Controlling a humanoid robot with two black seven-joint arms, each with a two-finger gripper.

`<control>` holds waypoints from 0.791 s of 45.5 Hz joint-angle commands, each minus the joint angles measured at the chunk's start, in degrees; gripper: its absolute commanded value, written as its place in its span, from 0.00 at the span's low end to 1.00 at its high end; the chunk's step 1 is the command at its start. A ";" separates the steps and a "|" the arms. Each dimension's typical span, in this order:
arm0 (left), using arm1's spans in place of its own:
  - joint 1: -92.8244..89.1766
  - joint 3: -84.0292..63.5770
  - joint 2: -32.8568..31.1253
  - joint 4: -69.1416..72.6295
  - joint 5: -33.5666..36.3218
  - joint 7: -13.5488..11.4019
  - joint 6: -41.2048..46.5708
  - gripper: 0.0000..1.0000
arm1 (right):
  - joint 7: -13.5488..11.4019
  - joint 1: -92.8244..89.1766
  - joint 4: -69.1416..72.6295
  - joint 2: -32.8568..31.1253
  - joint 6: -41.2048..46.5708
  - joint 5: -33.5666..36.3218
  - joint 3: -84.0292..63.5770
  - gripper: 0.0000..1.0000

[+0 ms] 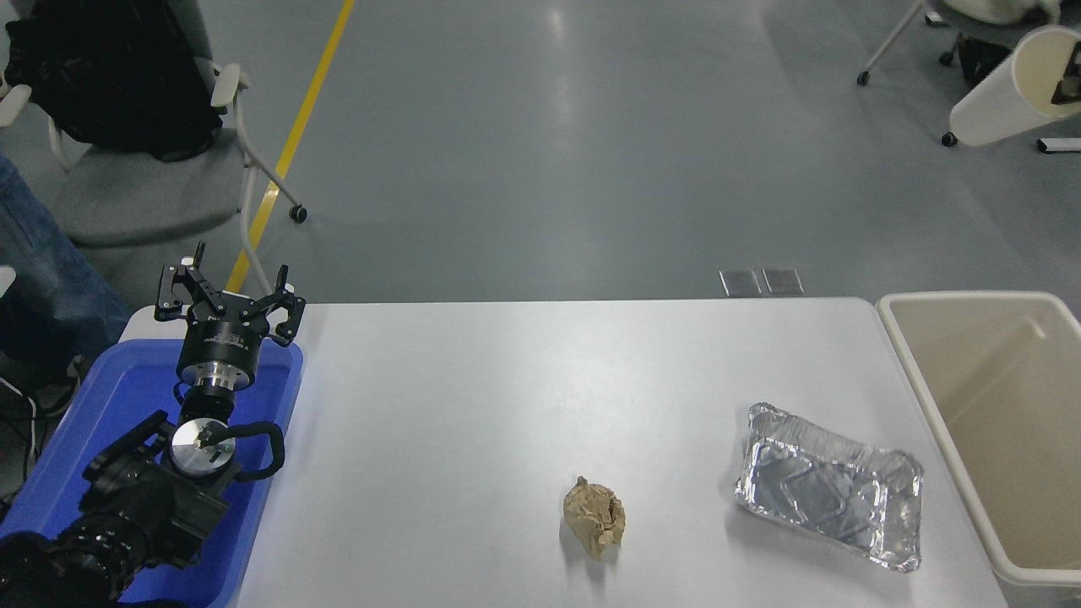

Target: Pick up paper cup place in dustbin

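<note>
On table: one foil tray (829, 484), one paper ball (594, 516).

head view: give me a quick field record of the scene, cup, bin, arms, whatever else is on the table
paper cup: tilted in the air at the top right, high above the table, mouth toward the right edge
dustbin: at the table's right end, nothing seen inside
right gripper: only a sliver at the cup's rim, mostly out of frame
left gripper: open, parked over the blue tray
table: crumpled brown paper ball, foil tray
</note>
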 commanded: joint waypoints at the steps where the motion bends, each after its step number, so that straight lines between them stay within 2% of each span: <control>1: 0.00 0.00 0.02 -0.01 0.01 0.00 0.00 0.99 | -2.60 -20.96 -10.50 -1.94 -12.68 15.33 15.42 0.00; 7: 0.00 0.00 0.02 -0.01 0.01 0.00 0.00 0.99 | -3.48 -31.77 -13.93 -1.60 -18.04 23.15 23.77 0.00; 12: 0.00 0.00 0.02 -0.01 0.01 0.00 0.00 0.99 | -3.75 -39.60 -15.26 -0.81 -21.03 26.24 31.42 0.00; 23: 0.00 0.00 0.02 0.07 0.01 0.00 0.08 0.99 | -3.75 -54.90 -20.44 4.81 -24.37 26.50 46.98 0.00; 36: 0.00 0.09 -0.07 0.07 -0.07 0.00 0.08 0.99 | -3.66 -62.55 -28.26 15.18 -24.37 26.59 51.38 0.00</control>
